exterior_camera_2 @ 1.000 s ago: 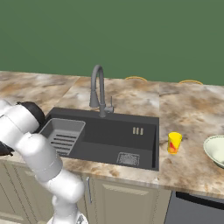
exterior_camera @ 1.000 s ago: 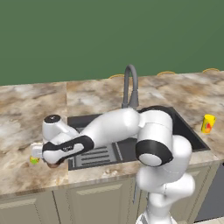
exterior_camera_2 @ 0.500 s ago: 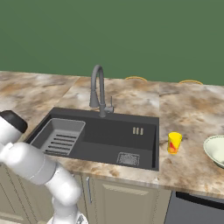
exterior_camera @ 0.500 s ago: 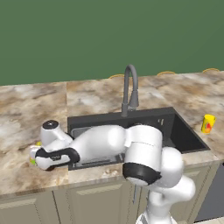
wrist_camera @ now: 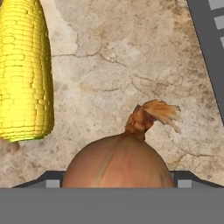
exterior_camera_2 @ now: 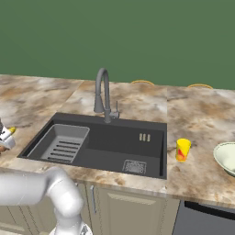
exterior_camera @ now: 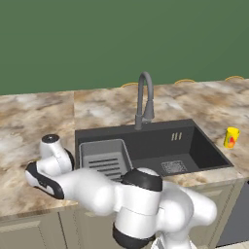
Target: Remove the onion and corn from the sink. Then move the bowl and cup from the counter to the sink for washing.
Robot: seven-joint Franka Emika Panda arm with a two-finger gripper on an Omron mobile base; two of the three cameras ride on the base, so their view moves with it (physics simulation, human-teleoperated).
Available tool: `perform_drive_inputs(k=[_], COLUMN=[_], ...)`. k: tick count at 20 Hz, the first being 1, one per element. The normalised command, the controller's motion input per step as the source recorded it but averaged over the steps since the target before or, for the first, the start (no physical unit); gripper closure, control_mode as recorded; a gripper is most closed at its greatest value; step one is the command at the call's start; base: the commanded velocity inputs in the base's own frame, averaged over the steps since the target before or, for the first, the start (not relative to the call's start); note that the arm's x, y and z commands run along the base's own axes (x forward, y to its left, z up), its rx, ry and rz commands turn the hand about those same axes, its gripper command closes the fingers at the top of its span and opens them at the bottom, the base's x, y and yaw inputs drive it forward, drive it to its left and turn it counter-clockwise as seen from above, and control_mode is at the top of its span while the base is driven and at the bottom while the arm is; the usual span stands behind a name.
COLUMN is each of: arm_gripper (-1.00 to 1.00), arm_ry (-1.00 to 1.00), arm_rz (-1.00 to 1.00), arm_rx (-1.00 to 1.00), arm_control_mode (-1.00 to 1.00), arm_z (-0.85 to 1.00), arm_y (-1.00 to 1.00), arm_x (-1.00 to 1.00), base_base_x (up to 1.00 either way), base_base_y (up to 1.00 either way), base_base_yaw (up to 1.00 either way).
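A: Marbled counter [exterior_camera: 29, 121] in the left base view; the arm reaches out to 9 o'clock of the sink [exterior_camera: 189, 146]. Cup [exterior_camera: 231, 137] stands at the sink's 3 o'clock.

B: Right base view?

A: Cup [exterior_camera_2: 182, 149] just right of the sink [exterior_camera_2: 151, 151]; bowl [exterior_camera_2: 226, 158] at the frame's 3 o'clock edge, on the counter [exterior_camera_2: 202, 119].

B: Hand view?

A: Onion [wrist_camera: 120, 162] at 6 o'clock, on stone, corn [wrist_camera: 25, 70] at 10 o'clock, apart from it. Claw closed on the onion.

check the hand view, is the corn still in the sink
No, the corn lies on the marbled counter beside the onion.
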Motion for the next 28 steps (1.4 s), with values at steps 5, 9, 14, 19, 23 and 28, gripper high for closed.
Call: perform_drive_inputs(k=[5, 9, 14, 19, 23, 28], arm_gripper=[1.00, 1.00, 1.00, 1.00, 1.00, 1.00], arm_ry=[0.00, 0.00, 0.00, 0.00, 0.00, 0.00], arm_rz=[-0.03, -0.02, 0.00, 0.00, 0.00, 0.00], arm_rx=[0.00, 0.00, 0.00, 0.00, 0.00, 0.00], arm_control_mode=[-1.00, -1.00, -1.00, -1.00, -1.00, -1.00], arm_z=[-0.17, -0.19, -0.20, -0.22, -0.23, -0.28], arm_y=[0.08, 0.05, 0.08, 0.10, 0.09, 0.10], arm_x=[0.08, 0.09, 0.12, 0.12, 0.10, 0.06], base_base_x=[0.00, 0.00, 0.00, 0.00, 0.00, 0.00], base_base_y=[0.00, 0.00, 0.00, 0.00, 0.00, 0.00], base_base_yaw=[0.00, 0.00, 0.00, 0.00, 0.00, 0.00])
